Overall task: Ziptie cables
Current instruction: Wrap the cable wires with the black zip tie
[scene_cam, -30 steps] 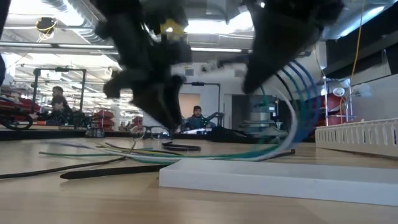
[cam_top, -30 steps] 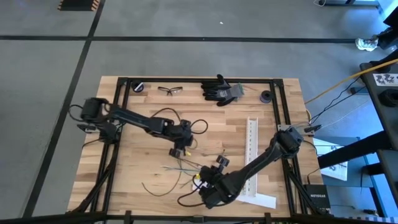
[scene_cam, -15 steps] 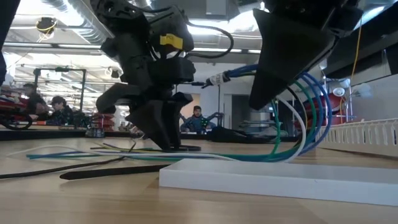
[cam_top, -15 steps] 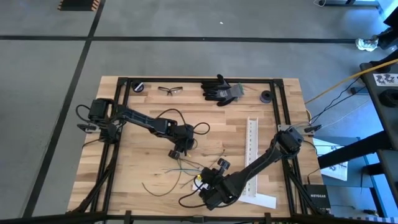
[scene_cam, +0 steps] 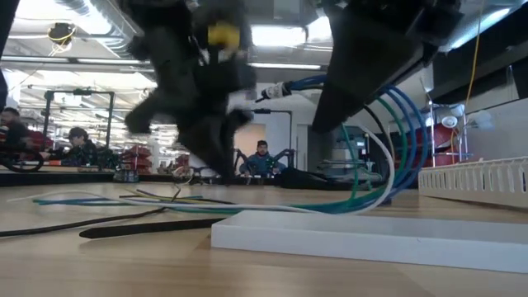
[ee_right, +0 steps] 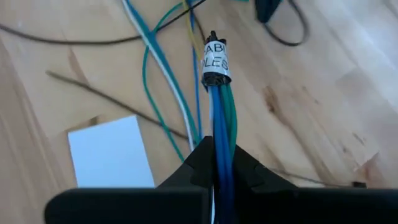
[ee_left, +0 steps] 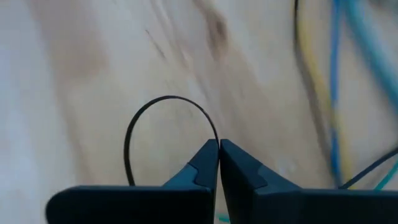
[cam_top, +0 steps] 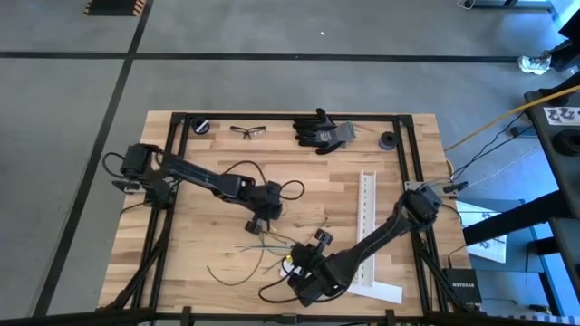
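Left wrist view, lower centre: the left gripper (ee_left: 218,149) has its jaws pinched on a looped ziptie (ee_left: 163,115) by its thin end — it may slip free — while the right gripper (ee_right: 216,152) jaws clamp the cables (ee_right: 219,102), a bundle that could slide loose above the table (cam_top: 208,244).

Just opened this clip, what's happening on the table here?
Two robot arms are working on zip-tying cables. The right gripper, near the table's front edge, is shut on a bundle of blue and green cables with a white label. The left gripper, near the table's middle, has its jaws shut on a thin black ziptie that curves into a loop. The ziptie is not yet around the bundle.
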You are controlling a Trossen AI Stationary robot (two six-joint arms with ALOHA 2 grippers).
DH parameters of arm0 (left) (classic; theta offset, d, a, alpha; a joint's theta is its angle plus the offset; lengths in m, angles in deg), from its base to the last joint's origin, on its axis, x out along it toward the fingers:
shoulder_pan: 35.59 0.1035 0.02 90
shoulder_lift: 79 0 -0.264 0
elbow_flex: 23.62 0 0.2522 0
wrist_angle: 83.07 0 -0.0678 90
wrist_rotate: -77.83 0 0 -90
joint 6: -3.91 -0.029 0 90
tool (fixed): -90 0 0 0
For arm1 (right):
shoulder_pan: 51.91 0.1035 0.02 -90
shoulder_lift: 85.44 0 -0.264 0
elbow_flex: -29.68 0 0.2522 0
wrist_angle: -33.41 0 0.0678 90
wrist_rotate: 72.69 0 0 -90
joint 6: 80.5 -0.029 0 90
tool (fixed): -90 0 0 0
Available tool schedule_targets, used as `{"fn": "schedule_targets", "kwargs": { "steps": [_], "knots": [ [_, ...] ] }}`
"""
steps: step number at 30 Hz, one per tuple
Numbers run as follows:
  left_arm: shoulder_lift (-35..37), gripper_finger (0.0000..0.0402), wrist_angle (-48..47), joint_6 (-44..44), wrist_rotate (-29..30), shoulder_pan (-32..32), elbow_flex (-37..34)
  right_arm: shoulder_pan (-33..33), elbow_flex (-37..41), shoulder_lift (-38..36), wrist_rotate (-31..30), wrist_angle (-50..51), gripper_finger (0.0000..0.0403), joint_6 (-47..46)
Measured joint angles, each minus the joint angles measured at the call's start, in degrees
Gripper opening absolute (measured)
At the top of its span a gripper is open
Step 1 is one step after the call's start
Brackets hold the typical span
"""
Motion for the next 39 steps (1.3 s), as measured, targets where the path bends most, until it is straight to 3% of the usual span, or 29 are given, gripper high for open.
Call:
{"fn": "schedule_targets", "kwargs": {
  "steps": [7, 14, 24, 32, 35, 39],
  "knots": [
    [11.9, 0.0, -2.8, 3.6, 3.0, -1.5, 0.1, -3.8, 0.0, 0.0, -4.3, 0.0, 0.0, 0.9],
    [22.9, 0.0, -7.8, 9.6, 3.2, -2.6, 0.2, -9.4, 0.0, 0.0, -14.3, 3.1, 0.0, 3.8],
    [26.0, 0.0, -10.0, 12.4, 3.1, -4.3, 0.2, -14.7, 0.0, -4.5, -21.5, -14.8, 0.0, 27.8],
    [26.3, 0.0, -10.4, 11.5, 4.1, -4.3, 0.1, -15.2, -0.1, -6.9, -16.2, -32.1, 0.0, 44.6],
    [27.0, 0.0, -11.3, 10.9, 4.2, -4.4, 0.0, -16.0, -0.1, -6.8, -10.4, -31.0, 0.0, 43.8],
    [28.3, 0.0, -11.8, 10.7, 4.7, -4.6, 0.0, -16.2, 0.0, -6.7, -7.4, -26.6, 0.0, 42.1]
  ]
}}
